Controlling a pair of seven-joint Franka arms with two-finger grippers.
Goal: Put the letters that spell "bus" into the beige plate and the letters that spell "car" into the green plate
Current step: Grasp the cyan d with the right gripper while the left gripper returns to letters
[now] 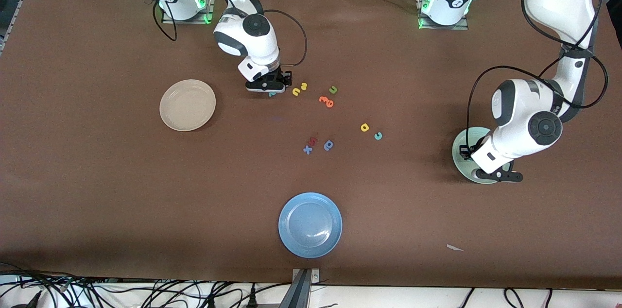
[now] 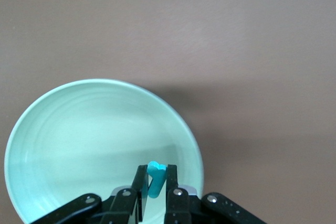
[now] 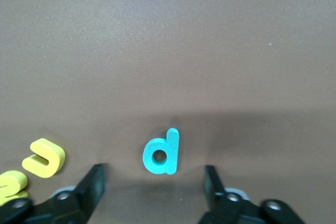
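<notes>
Right gripper (image 3: 152, 182) low over the surface (image 1: 97, 177), fingers (image 3: 92, 184) wide, teal "b" (image 3: 161, 152) lying flat between them, untouched. In the front view, "b" almost hidden under that gripper. Yellow "u" (image 3: 46, 157) just beside; yellow "s" (image 3: 11, 182) cut off at the wrist view's edge. Beige plate (image 1: 187, 105) toward the right arm's end. Left gripper (image 2: 156, 182) over the green plate (image 2: 63, 145), fingers narrow, pinching a teal letter (image 2: 156, 178), shape hard to read. Yellow "a" (image 1: 365, 127) and teal "c" (image 1: 378, 136) mid-surface.
</notes>
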